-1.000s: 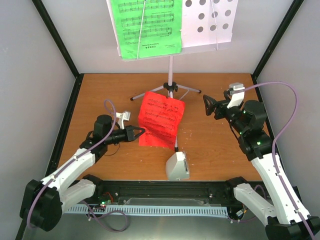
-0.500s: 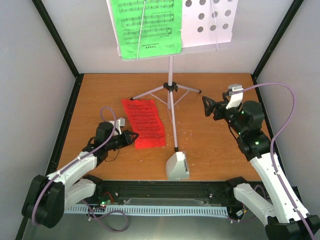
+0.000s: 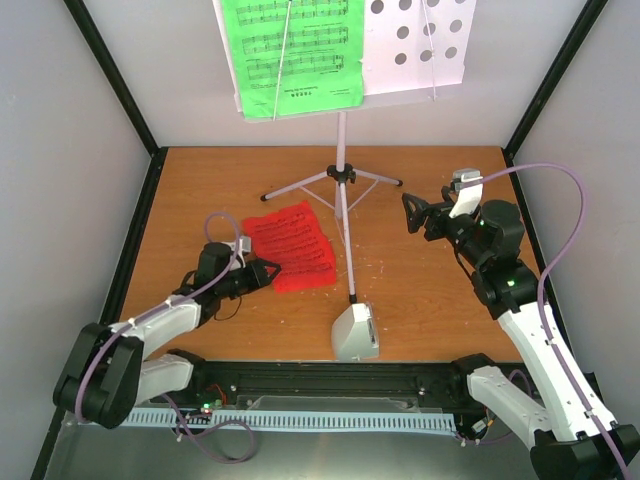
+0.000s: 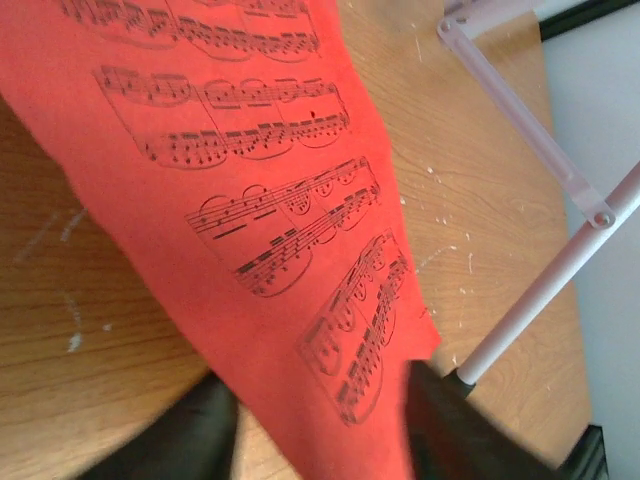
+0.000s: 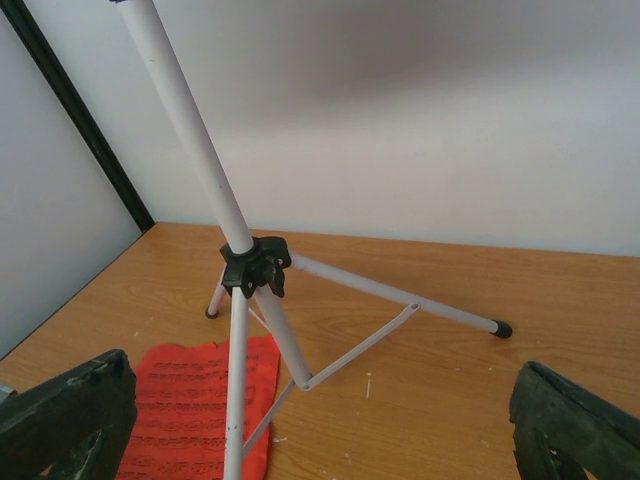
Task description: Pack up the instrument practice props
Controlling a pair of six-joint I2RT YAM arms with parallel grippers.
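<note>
The red music sheet (image 3: 292, 248) (image 4: 250, 200) lies on the table left of the tripod's front leg. My left gripper (image 3: 268, 272) (image 4: 320, 440) sits low at its near corner, open, with the paper's edge lying loose between the spread fingers (image 4: 190, 440). The green sheet (image 3: 292, 50) rests on the white perforated music stand (image 3: 415, 45), whose silver tripod (image 3: 342, 173) (image 5: 255, 265) stands at the back centre. The white metronome (image 3: 355, 333) sits near the front edge. My right gripper (image 3: 412, 212) (image 5: 320, 440) hovers open to the right of the tripod, holding nothing. The red sheet (image 5: 200, 400) shows behind the tripod's leg.
Black frame posts (image 3: 120, 90) and grey walls close in the table on both sides and at the back. The tripod's front leg (image 3: 348, 250) runs between the red sheet and my right arm.
The red sheet, first hanging from my shut left gripper, has come down onto the table. My left jaws have opened and the arm has sunk lower. The right arm has barely moved.
</note>
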